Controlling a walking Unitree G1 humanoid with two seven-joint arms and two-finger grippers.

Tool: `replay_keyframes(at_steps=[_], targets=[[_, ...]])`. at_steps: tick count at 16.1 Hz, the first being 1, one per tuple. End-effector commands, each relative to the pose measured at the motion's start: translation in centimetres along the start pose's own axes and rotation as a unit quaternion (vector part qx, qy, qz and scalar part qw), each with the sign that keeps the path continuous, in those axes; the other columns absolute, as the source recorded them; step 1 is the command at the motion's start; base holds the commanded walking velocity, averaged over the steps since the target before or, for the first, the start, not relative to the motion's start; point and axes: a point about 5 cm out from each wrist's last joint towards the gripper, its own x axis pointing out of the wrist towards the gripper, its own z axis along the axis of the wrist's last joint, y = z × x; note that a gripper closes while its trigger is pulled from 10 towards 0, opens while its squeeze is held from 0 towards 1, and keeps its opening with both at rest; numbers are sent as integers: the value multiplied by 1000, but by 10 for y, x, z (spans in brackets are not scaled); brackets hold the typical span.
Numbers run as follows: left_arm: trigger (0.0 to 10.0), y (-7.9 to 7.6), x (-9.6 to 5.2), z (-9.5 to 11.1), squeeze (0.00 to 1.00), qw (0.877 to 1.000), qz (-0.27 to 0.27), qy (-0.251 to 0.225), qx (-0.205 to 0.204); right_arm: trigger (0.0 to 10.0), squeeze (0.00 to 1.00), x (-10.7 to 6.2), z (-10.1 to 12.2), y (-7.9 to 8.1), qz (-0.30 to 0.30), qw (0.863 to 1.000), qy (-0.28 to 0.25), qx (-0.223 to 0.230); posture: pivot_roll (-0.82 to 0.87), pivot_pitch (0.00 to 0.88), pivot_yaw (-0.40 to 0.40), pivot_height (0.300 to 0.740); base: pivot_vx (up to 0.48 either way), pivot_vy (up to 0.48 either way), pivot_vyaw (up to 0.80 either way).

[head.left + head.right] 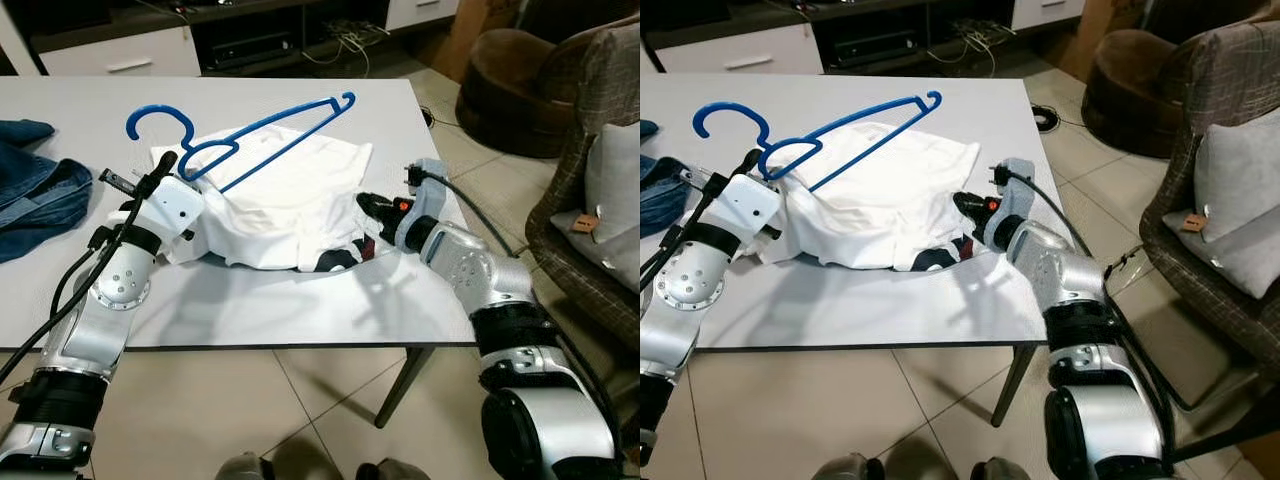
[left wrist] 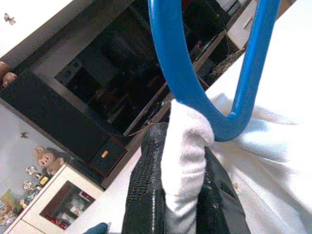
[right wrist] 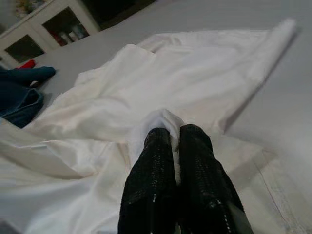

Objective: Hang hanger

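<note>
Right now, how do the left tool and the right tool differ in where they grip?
The left tool pinches white shirt fabric right below the blue hanger's loop, at the garment's left end; the right tool pinches a fold at the shirt's right edge, away from the hanger. Both are shut on the shirt, which lies on the white table.

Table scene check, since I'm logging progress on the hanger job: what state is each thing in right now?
Blue hanger: one end inside the shirt, not hung.
White shirt: crumpled on the table, pinched at both sides.
Left gripper: shut on shirt fabric beside the hanger.
Right gripper: shut on a shirt fold.
Denim garment: heaped, untouched.
</note>
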Motion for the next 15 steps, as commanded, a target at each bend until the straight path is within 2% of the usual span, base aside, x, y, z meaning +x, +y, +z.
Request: replay_keyframes(at_steps=[1, 4, 5, 7, 9, 10, 12, 15], targets=[[10000, 3, 0, 0, 0, 1000, 2, 0, 5, 0, 0, -5, 3, -1, 6, 1000, 2, -10, -29, 34, 7, 740, 0, 0, 0], [10000, 4, -1, 0, 0, 1000, 5, -1, 4, 0, 0, -19, 15, -13, -8, 1000, -13, -9, -34, 44, 4, 740, 0, 0, 0], [10000, 2, -2, 1, 0, 1000, 0, -4, 4, 0, 0, -23, 24, -17, -21, 999, -33, -6, -35, 48, 8, 740, 0, 0, 0], [10000, -1, -3, 4, 0, 1000, -23, -21, 7, 0, 0, -32, 61, -24, -60, 991, -118, 0, -41, 52, 21, 740, 0, 0, 0], [10000, 0, 0, 7, 0, 999, -27, -32, 10, 0, 0, -38, 87, -24, -74, 982, -172, -13, -41, 52, 21, 740, 0, 0, 0], [10000, 0, 0, 8, 0, 999, -28, -33, 10, 0, 0, -39, 91, -23, -76, 981, -180, -15, -41, 52, 21, 740, 0, 0, 0], [10000, -3, -3, 10, 0, 998, -48, -46, 12, 0, 0, -45, 113, -21, -78, 971, -226, -20, -31, 45, 20, 740, 0, 0, 0], [10000, -3, -5, 8, 0, 997, -58, -46, 22, 0, 0, -48, 121, -22, -86, 966, -242, -37, -28, 45, 17, 740, 0, 0, 0]])
